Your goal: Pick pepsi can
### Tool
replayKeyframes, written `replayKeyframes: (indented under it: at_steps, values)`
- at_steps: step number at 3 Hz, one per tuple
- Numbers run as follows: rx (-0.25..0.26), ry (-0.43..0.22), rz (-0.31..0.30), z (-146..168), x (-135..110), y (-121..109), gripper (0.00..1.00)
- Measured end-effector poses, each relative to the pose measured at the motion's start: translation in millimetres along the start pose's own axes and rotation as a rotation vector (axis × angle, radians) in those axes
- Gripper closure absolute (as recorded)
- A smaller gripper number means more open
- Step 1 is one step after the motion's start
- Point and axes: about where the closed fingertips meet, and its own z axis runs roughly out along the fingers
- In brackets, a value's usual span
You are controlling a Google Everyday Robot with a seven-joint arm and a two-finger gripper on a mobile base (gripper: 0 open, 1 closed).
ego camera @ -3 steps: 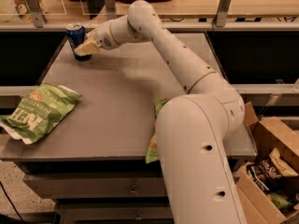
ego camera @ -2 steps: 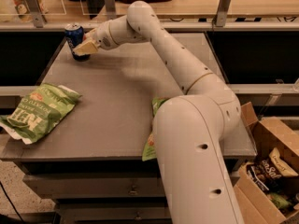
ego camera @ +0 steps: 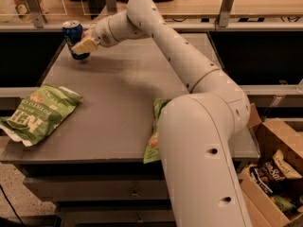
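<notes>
Gripper: white arm's two-finger gripper (ego camera: 79, 44) was way out at the far left corner, tan fingers (ego camera: 86, 45) clamped round the can, so it was holding it
Bags: two crinkly green snack bags, one flat at the front left edge (ego camera: 40, 112), one half hidden behind the arm (ego camera: 154, 136)
Box: one brown cardboard box (ego camera: 270, 136) of snack packs, low on the right
Table: one grey flat-topped table (ego camera: 118, 93)
Can: one small dark-blue cylindrical pepsi can (ego camera: 72, 31), silver top, far left corner, slightly tilted
Tip: I'd have lifted straight up with a steady squeeze, so nothing slipped

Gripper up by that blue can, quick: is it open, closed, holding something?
Gripper: against the pepsi can at the far left corner of the table; closed round it, holding it.
</notes>
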Motion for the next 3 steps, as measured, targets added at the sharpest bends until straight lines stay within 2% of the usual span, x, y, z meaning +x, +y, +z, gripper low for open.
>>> replayKeyframes:
  at_steps: [2, 3]
  values:
    - [0.029, -0.016, -0.017, -32.9, -23.0, 18.2, 1.00]
    - [0.050, -0.041, -0.033, -58.2, -44.6, 32.2, 1.00]
